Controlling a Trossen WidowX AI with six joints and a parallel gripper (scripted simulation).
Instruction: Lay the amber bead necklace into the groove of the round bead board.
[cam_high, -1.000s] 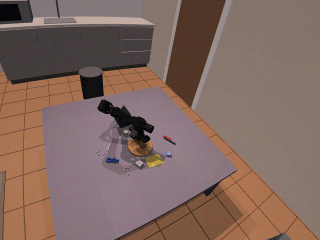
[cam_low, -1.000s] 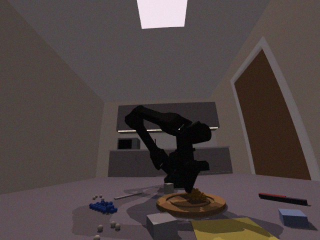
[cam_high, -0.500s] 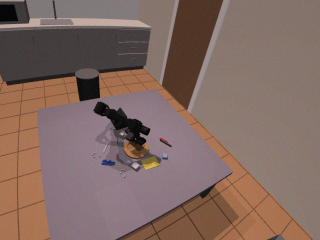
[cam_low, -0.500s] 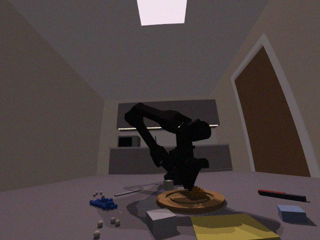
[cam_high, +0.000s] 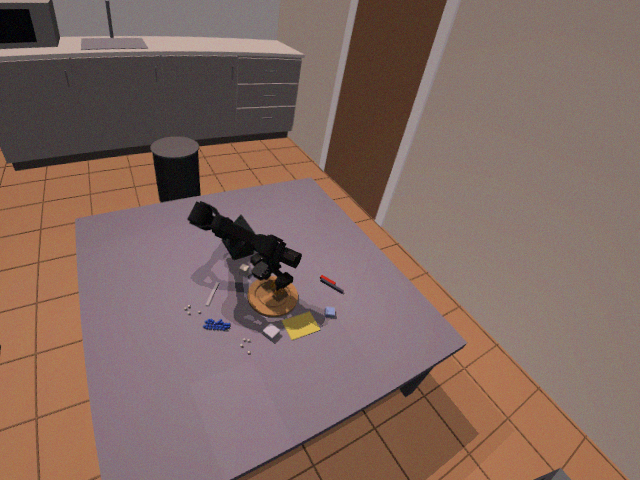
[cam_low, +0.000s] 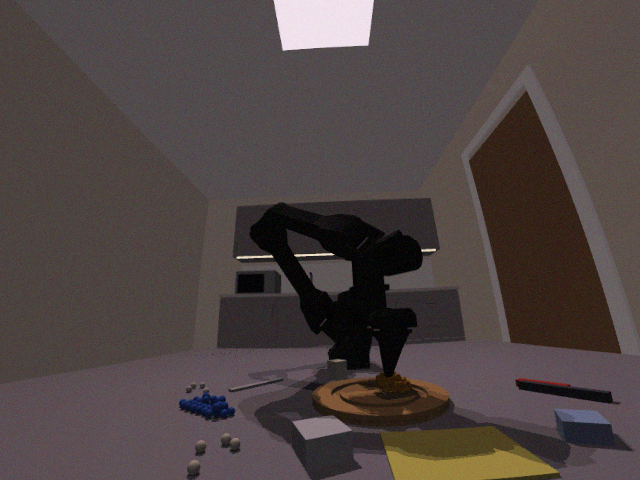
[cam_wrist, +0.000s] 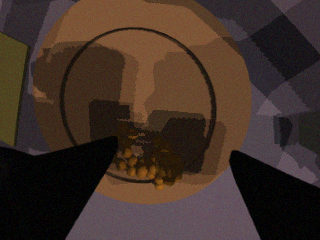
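The amber bead necklace (cam_wrist: 142, 172) (cam_low: 397, 385) lies bunched in a small heap on the round bead board (cam_wrist: 232, 100) (cam_low: 330, 405) (cam_high: 257, 304). In the wrist view the heap is at the lower side of the groove ring; some beads lie inside the ring and a few across its line, and it is not spread around the groove. Shadow hides part of the heap. My gripper (cam_wrist: 173, 149) (cam_low: 388, 374) is open, fingers wide apart, low over the heap, with nothing held. The left fingertip is close beside the beads; the right one is clear of them.
A white block (cam_high: 271, 331) (cam_low: 321, 441) and a yellow sheet (cam_high: 301, 326) (cam_low: 460, 452) lie in front of the board. A blue block (cam_high: 330, 312) and a red and black pen (cam_high: 331, 284) are right. Blue beads (cam_high: 216, 324), a pale stick (cam_high: 212, 293) and small loose beads are left.
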